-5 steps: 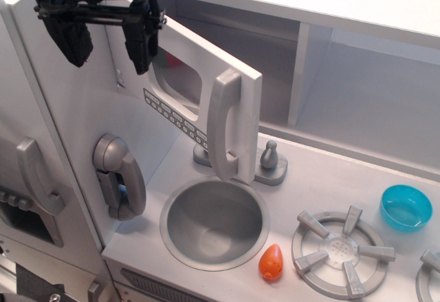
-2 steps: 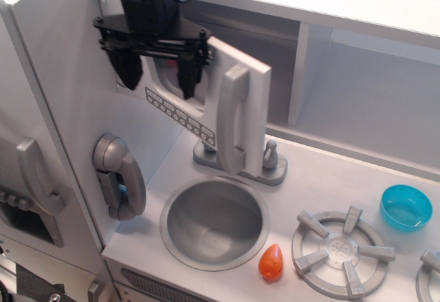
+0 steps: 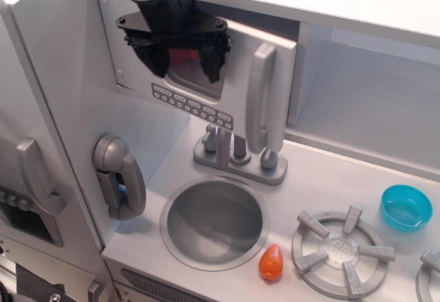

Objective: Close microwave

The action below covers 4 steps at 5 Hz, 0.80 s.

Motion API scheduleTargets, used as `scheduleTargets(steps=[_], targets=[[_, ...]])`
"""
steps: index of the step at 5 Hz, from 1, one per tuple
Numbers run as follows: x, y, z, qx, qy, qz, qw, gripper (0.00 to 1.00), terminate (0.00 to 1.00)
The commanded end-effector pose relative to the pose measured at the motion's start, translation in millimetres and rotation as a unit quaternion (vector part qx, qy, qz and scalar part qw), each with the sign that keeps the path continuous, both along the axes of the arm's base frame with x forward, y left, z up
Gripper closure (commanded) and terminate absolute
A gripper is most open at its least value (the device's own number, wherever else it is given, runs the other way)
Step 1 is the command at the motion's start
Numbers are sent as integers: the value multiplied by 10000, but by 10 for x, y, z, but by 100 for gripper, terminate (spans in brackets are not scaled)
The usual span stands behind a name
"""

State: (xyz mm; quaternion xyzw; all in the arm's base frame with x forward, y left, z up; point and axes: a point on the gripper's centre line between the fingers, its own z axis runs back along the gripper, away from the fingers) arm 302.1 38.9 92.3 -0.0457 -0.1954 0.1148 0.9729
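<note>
The microwave door (image 3: pixel 237 85) is grey-white, with a window, a row of small buttons (image 3: pixel 192 108) and a vertical grey bar handle (image 3: pixel 260 99). It stands nearly flush with its compartment, with only a narrow gap at the handle side. My black gripper (image 3: pixel 182 58) is pressed against the door's window, fingers spread apart and holding nothing. Something red shows through the window between the fingers.
A grey telephone handset (image 3: pixel 120 177) hangs on the left wall. Below are the faucet (image 3: pixel 237 152), the round sink (image 3: pixel 214 223), an orange toy carrot (image 3: pixel 271 261), a stove burner (image 3: pixel 342 250) and a blue bowl (image 3: pixel 405 207). An open shelf (image 3: pixel 371 102) lies to the right.
The gripper has moved right and pushed against the door. The door has swung from wide open to almost shut, uncovering the faucet.
</note>
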Motion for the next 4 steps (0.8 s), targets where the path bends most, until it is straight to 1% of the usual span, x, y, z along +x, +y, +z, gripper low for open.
scheduleTargets(steps=[1,2,3,4], targets=[[234,36,292,110,-1251,303,9916,0,0],[224,49,340,10,-1783,221,9837,0,0],[102,82,307,26,-543,118,9985,0,0],[-322,178,263,537,719,388,9952,0,0]])
